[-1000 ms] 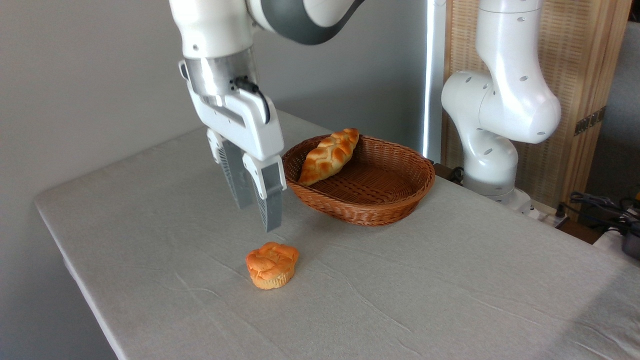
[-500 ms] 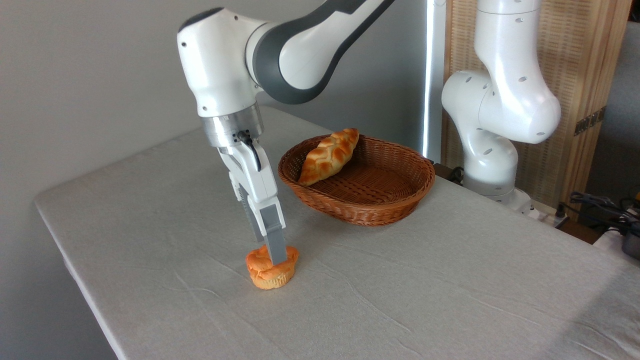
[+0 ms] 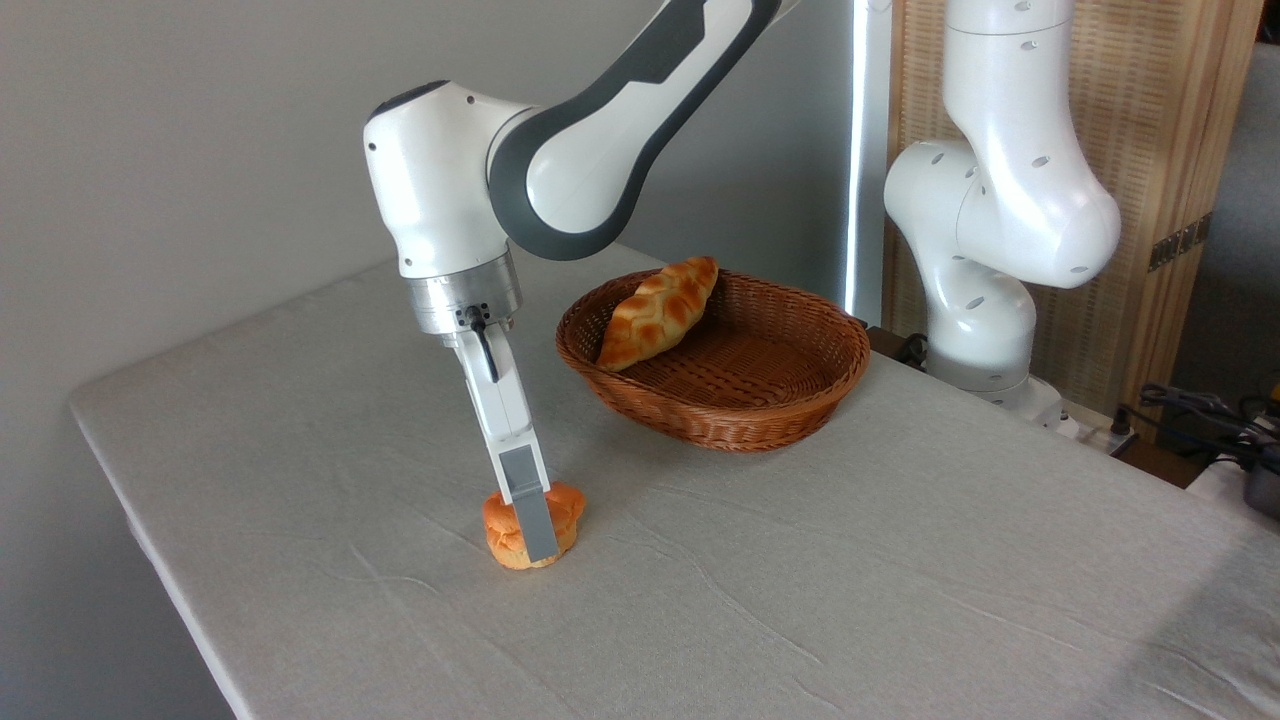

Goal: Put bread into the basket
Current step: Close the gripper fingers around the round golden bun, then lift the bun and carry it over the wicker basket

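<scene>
One bread (image 3: 512,527), one basket (image 3: 713,360), one braided loaf (image 3: 660,311) and two arms were in view. The bread sat on the tabletop (image 3: 900,580), in front of the basket and to its left, apart from it. The hand (image 3: 538,535) had its fingers down over the bread, the near grey finger (image 3: 534,515) lying across the bun's front; the other finger was hidden behind, so I cannot tell whether the hand was clamped on it. The braided loaf leaned on the basket's left inner wall, leaving most of the basket's floor bare. The bread lay nearer the tabletop's left edge than its right, with open cloth all round it and clear room between it and the basket.
</scene>
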You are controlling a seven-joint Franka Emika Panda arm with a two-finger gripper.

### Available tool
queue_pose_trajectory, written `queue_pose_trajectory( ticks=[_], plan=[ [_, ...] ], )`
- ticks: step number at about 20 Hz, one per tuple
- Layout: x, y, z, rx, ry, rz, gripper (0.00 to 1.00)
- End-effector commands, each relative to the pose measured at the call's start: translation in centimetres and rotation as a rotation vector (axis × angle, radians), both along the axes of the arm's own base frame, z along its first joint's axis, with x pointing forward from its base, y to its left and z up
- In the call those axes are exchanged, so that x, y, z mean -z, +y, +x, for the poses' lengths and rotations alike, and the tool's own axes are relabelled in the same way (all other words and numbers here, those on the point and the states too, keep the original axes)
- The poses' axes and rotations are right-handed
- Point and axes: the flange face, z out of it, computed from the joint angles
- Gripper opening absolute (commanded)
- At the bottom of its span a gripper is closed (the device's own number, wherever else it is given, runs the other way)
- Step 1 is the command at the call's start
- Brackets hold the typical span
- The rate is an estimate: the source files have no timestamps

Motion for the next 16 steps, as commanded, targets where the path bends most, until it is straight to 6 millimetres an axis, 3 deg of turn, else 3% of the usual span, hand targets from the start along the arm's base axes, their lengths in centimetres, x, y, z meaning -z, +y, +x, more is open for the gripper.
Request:
queue_pose_trajectory(
  ticks=[1,2,13,16],
  plan=[
    [0.1,-0.1,0.2,0.018,-0.024,0.001,0.05],
    [0.1,-0.1,0.2,0.018,-0.024,0.001,0.02],
    [-1.1,-0.1,0.5,0.010,-0.042,-0.009,0.02],
    [-2.6,-0.1,1.0,-0.003,-0.052,-0.021,0.02]
  ],
)
